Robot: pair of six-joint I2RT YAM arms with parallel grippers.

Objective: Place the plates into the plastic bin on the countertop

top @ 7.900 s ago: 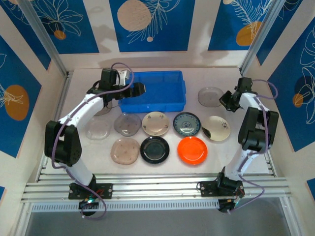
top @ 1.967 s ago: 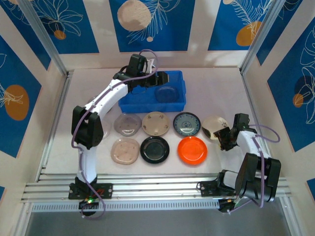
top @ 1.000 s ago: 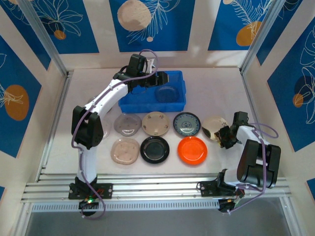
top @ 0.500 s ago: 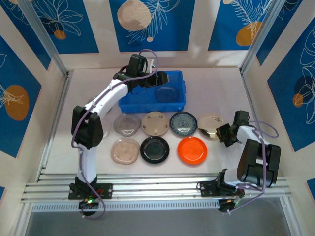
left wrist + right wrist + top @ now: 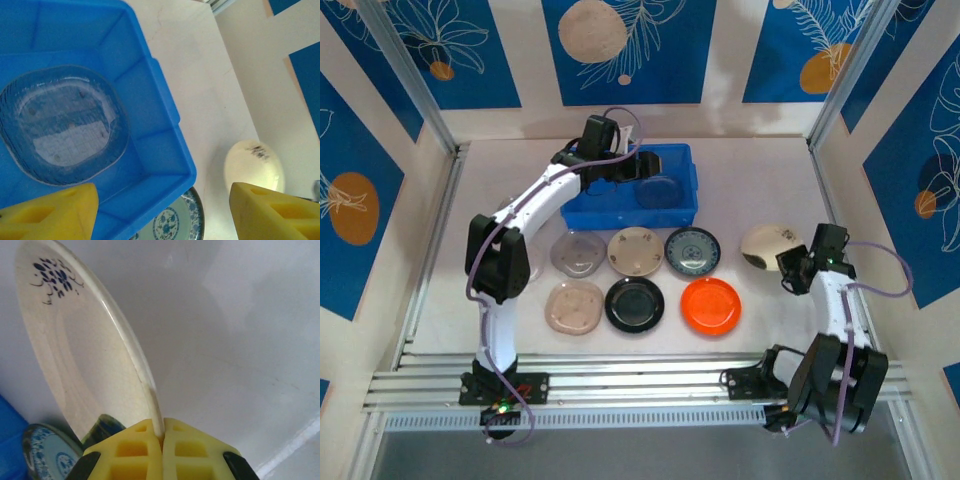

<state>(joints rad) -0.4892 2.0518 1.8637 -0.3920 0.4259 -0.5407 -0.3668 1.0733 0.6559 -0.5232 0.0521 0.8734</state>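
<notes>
Right wrist: right pincer (image 5: 159,432) clamps glossy round cream plate (image 5: 85,365).

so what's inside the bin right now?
One clear plate lies flat on the bin floor. The left arm covers part of the bin's left half, so anything there is hidden.

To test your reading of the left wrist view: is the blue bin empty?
No, a clear grey plate lies flat on the floor of the blue bin.
</notes>
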